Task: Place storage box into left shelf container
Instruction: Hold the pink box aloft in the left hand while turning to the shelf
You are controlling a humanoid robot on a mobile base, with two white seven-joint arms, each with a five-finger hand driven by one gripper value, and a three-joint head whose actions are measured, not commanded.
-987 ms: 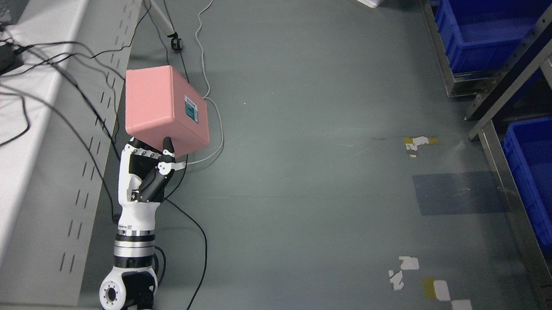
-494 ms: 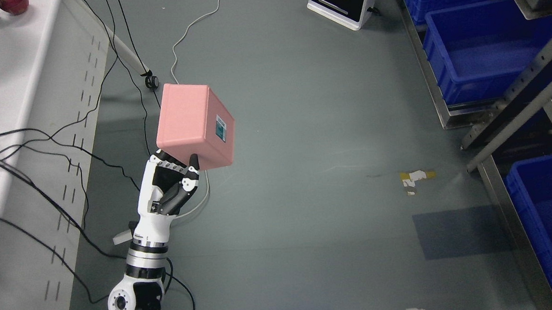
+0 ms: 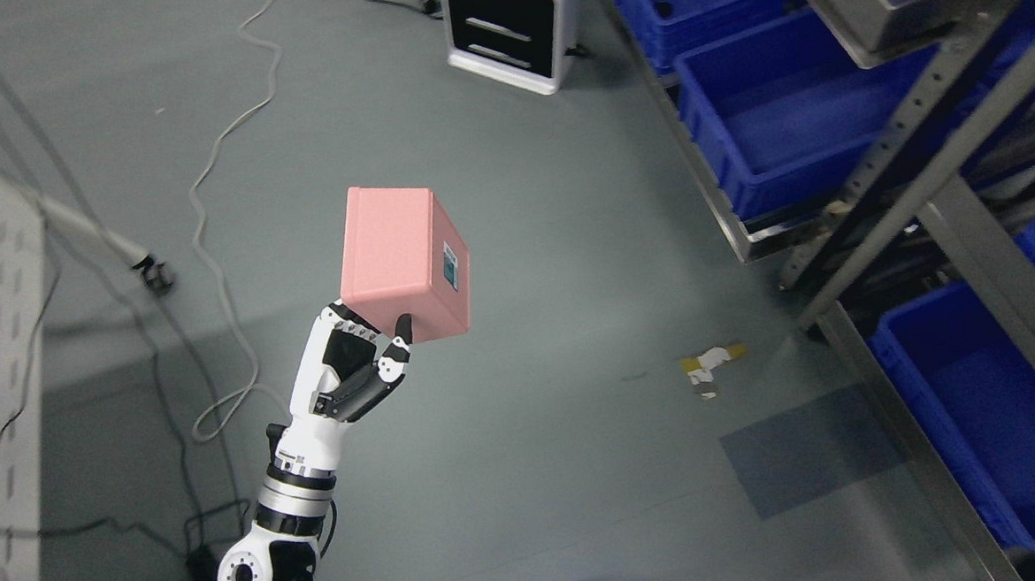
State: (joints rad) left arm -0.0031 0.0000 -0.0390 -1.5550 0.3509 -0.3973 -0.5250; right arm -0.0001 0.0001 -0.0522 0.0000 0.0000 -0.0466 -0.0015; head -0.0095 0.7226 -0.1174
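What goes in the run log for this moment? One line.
left hand: shut on pink storage box | box: held above floor | blue shelf containers: at right, not reached

white cabinet (image 3: 508, 30) top | cables (image 3: 212, 209) on floor | tape scraps (image 3: 709, 367), perhaps

Storage box (image 3: 391, 253) — salmon pink, small teal-and-white label (image 3: 451, 266) on one side. Left hand (image 3: 349, 375) — white shell, black joints. Shelf bins (image 3: 774, 118) deep blue; floor (image 3: 578, 429) grey-green; cabinet (image 3: 508, 25) white, black front.

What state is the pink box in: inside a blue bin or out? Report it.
Out. The pink box is held over the floor by the left robot hand, apart from the blue bins.
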